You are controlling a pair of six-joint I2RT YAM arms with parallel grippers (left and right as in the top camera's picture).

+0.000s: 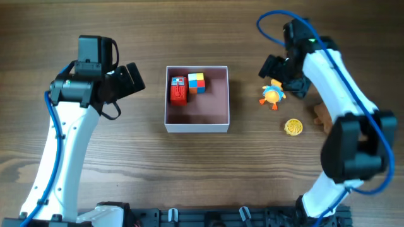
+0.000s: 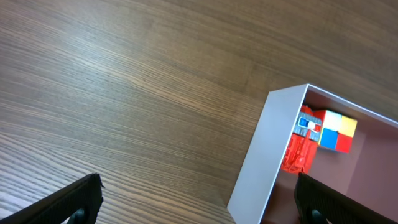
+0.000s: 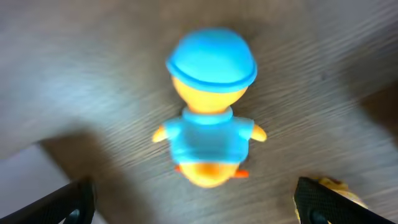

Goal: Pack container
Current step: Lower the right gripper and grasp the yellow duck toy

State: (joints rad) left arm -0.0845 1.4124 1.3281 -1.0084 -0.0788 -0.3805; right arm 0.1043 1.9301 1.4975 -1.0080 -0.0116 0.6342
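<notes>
Directly under the right gripper [image 3: 196, 205], jaws wide and empty, sits the blue-capped duck toy [image 3: 210, 124], centred between them. Container [image 1: 196, 128] lies well leftward; left gripper [image 1: 129, 79] beside it, also spread, empty.

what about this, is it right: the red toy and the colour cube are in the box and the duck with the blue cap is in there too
Not quite. The red toy and the colour cube are in the container, but the duck with the blue cap is outside it, on the table to its right, as the overhead view shows.
</notes>
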